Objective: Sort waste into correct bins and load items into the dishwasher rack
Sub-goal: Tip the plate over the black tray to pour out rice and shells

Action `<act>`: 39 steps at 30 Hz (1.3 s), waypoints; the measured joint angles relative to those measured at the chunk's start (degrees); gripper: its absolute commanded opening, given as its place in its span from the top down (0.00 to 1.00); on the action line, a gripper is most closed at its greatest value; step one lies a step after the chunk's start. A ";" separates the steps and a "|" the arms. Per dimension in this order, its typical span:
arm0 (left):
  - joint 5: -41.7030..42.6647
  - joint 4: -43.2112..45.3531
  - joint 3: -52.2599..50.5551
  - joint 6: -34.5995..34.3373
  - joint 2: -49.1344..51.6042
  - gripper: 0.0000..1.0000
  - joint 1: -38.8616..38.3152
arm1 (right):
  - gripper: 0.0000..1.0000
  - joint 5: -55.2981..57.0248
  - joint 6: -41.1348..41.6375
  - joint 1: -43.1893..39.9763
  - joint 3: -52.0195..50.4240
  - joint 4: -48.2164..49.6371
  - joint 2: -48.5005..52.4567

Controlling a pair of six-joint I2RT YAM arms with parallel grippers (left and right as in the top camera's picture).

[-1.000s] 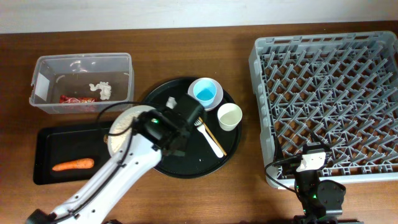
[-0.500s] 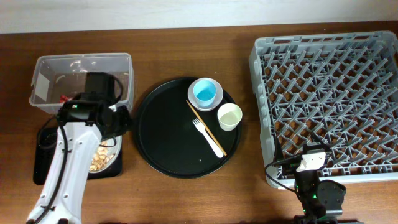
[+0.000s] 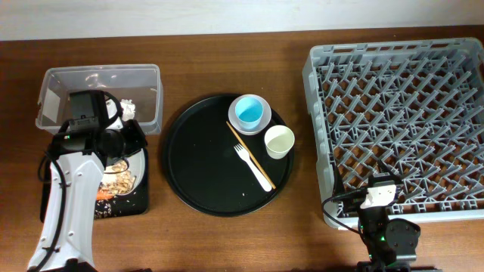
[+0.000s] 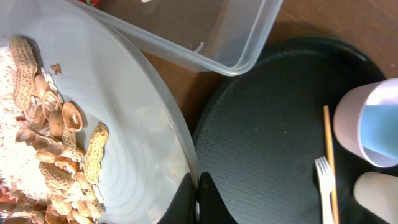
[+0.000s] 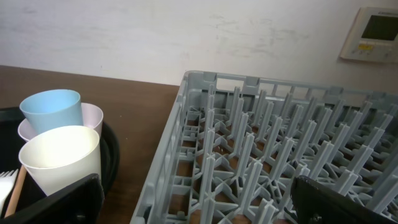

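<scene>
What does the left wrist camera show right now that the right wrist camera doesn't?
Only the left wrist: the round whitish plate with rice and peanut shells, its rim gripped by the left gripper, and a corner of the clear plastic tub. Only the right wrist: the large grey plastic dishwasher rack and a pale wall panel. Both: the small light-blue cup, the small white cup and the round black tray.
</scene>
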 measured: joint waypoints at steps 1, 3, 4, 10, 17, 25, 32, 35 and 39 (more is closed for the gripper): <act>0.85 0.13 0.00 -0.55 0.00 1.00 0.00 | 0.01 0.00 0.04 0.00 0.00 0.02 0.00; 3.30 0.46 0.00 -1.05 0.00 1.00 0.00 | 0.01 -0.02 0.02 0.00 0.00 0.00 0.00; 3.98 0.55 0.00 -1.07 0.00 1.00 0.02 | 0.01 -0.02 0.02 0.00 0.00 0.02 0.00; 11.13 0.28 0.00 -1.73 0.00 1.00 6.49 | 0.01 0.00 0.07 0.00 0.00 0.00 0.00; 16.76 -1.01 0.00 -1.73 0.00 1.00 9.31 | 0.01 0.00 0.04 0.00 0.00 0.00 0.00; 27.30 -4.09 0.00 2.71 0.00 1.00 21.86 | 0.01 0.00 0.02 0.00 0.00 0.00 0.00; 33.62 -4.98 0.00 5.44 0.00 1.00 24.92 | 0.01 0.00 0.07 0.00 0.00 0.02 0.00; 35.80 -5.07 0.00 5.46 0.00 1.00 24.98 | 0.01 0.00 0.04 0.00 0.00 0.02 0.00; 37.77 -5.77 0.00 6.71 0.00 1.00 27.78 | 0.01 0.00 0.02 0.00 0.00 0.00 0.00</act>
